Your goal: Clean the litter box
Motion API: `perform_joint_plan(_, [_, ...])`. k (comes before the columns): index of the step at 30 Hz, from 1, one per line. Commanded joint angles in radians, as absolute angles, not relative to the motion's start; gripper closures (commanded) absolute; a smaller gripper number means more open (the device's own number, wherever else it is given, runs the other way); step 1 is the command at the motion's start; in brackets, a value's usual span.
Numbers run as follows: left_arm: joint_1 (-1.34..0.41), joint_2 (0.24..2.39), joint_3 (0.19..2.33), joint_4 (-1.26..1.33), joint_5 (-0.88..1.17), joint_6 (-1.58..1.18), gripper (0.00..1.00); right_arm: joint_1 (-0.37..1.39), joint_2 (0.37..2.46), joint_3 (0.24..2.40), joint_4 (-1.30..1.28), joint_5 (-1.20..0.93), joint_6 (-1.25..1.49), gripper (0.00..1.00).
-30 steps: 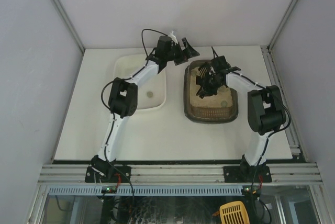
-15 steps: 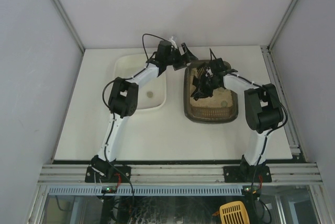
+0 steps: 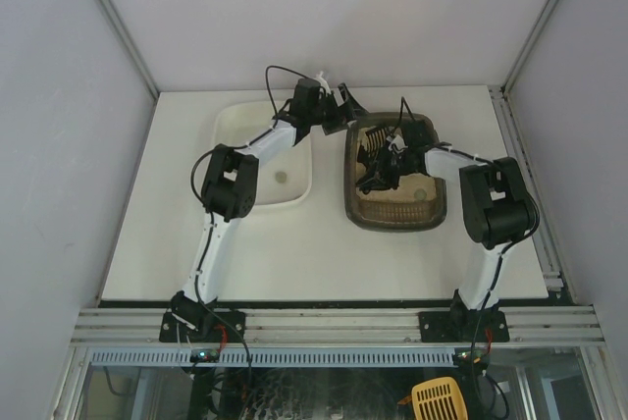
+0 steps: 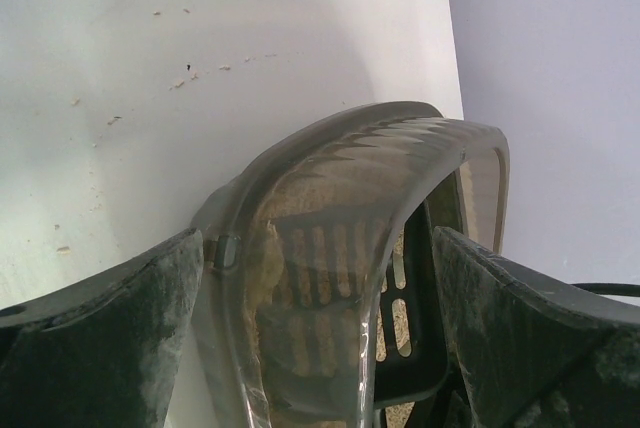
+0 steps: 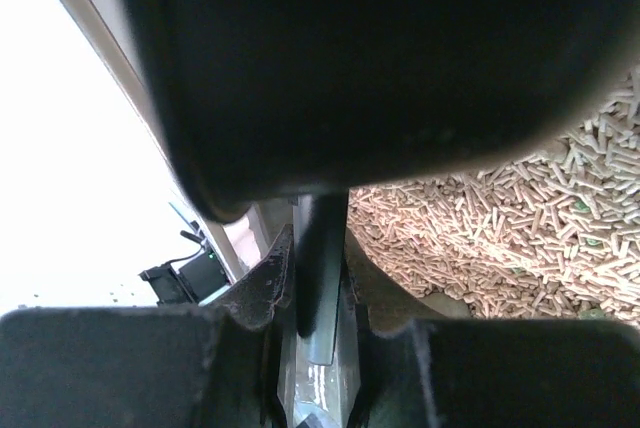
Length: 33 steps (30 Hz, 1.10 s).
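Our right fingers (image 5: 318, 293) are pressed together on the thin dark handle of the litter scoop (image 5: 350, 68). The scoop's broad dark body fills the wrist view just above and beyond them. To the right of the handle, past the fingertips, lie beige litter pellets (image 5: 500, 238). To the left of the handle a pale wall runs away from us.

Our left fingers (image 4: 318, 243) stand wide apart, one on either side of a rounded corner of the litter box (image 4: 400, 123). The left finger is just outside the translucent brown rim and the right finger is inside it. We cannot tell whether either finger touches the plastic. Between them, behind the rim, the slotted face of the scoop shows through. Beyond the corner the white table (image 4: 200, 48) carries a few scattered crumbs.

From above, the left fingers are at the box's far left corner and the right fingers are low over the litter, near the left side of the box. A white tub (image 3: 294, 196) sits on the table to the left of both pairs of fingers, under the left arm and just beside the box.
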State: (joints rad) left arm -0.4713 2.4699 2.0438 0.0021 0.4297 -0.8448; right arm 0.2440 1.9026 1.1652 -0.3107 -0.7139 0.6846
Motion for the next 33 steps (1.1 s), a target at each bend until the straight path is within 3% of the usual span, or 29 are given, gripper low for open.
perform_joint_plan(1, [-0.476, 2.372, 2.023, 0.039, 0.459, -0.828, 0.0, 0.235, 1.924, 1.163, -0.263, -0.754, 0.657, 1.0])
perform_joint_plan(8, [-0.476, 2.373, 2.013, 0.035, 0.474, -0.84, 0.0, 0.229, 1.957, 1.287, -0.496, -0.716, 0.52, 1.0])
perform_joint_plan(13, [-0.477, 2.367, 2.004, 0.035, 0.485, -0.849, 0.0, 0.17, 1.953, 1.278, -0.482, -0.935, 0.54, 1.0])
perform_joint_plan(23, [-0.477, 2.367, 1.987, 0.035, 0.512, -0.867, 0.0, 0.151, 2.037, 1.281, -0.372, -1.042, 0.603, 1.0])
perform_joint_plan(28, [-0.477, 2.366, 1.983, 0.035, 0.524, -0.87, 0.0, 0.174, 2.033, 1.29, -0.351, -0.929, 0.613, 1.0])
perform_joint_plan(33, [-0.477, 2.363, 1.974, 0.035, 0.53, -0.864, 0.0, 0.237, 1.962, 1.384, -0.529, -0.748, 0.569, 1.0])
